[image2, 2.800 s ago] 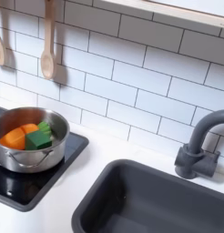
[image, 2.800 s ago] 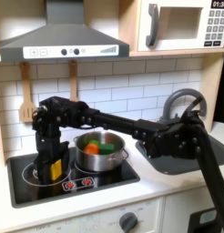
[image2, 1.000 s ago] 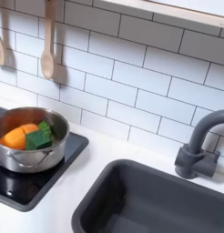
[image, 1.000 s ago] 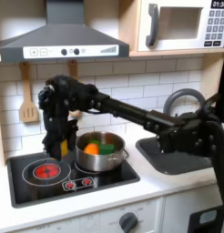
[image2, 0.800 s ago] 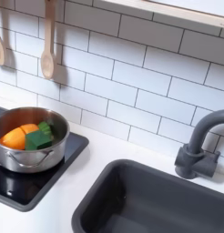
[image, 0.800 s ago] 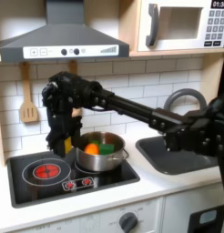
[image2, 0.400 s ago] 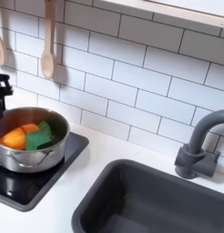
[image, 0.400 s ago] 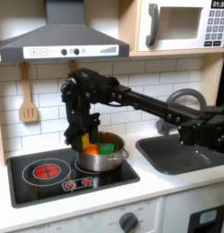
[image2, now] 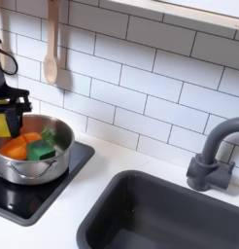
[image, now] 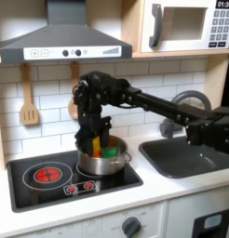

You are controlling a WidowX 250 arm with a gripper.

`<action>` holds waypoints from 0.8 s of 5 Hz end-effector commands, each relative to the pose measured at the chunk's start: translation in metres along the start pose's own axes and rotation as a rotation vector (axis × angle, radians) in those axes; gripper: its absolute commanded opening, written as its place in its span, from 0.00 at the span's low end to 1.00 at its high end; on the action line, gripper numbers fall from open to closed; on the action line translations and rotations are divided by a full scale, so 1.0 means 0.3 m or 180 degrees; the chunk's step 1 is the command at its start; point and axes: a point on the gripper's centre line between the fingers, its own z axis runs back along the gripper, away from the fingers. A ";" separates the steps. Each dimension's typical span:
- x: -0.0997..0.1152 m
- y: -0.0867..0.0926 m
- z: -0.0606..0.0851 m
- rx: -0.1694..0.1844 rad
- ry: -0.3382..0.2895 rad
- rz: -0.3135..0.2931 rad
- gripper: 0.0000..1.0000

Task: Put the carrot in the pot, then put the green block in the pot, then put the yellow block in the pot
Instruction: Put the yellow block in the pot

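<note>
I see the gripper at the left edge of the second exterior view, hanging over the near-left part of the pot. Its fingers are clamped on the yellow block, which reaches below the pot's rim, already inside. In the first exterior view the gripper is at frame centre-left, directly above the pot, with yellow visible between the fingers.

Inside the pot, in the second exterior view: the carrot lies along the left side, and the green block rests just beside it toward the right, touching it.

The pot stands on the stove, lower left of the first exterior view. The sink fills the lower right of the second exterior view.
</note>
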 end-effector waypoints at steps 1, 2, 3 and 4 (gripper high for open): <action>-0.005 -0.038 -0.007 -0.0015 0.0021 -0.0042 0.00; -0.011 -0.041 -0.026 0.0013 0.0064 -0.0057 0.00; -0.013 -0.037 -0.019 0.0015 0.0058 -0.0076 1.00; -0.009 -0.039 -0.020 0.0031 0.0049 -0.0110 1.00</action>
